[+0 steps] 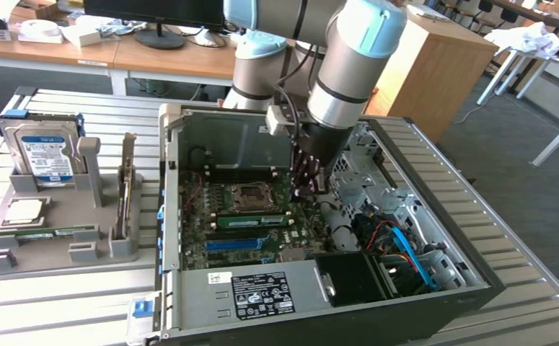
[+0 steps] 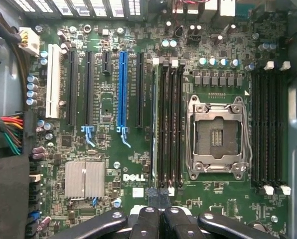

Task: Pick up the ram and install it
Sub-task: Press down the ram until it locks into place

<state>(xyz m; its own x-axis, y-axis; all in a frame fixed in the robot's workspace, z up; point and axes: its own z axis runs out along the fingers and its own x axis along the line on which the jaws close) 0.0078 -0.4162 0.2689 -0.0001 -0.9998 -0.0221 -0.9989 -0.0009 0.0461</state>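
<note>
Slatted metal table in an office lab, with an open computer case on it. Inside, the ram stands on edge in a slot just beside the empty processor socket. It looks seated or nearly so. The gripper hangs over the stick's end toward the exterior view's right, jaws fully closed and holding nothing I can see. I judge the stick light, stiff and fragile, best handled by its long edges, never the chips or contacts.
</note>
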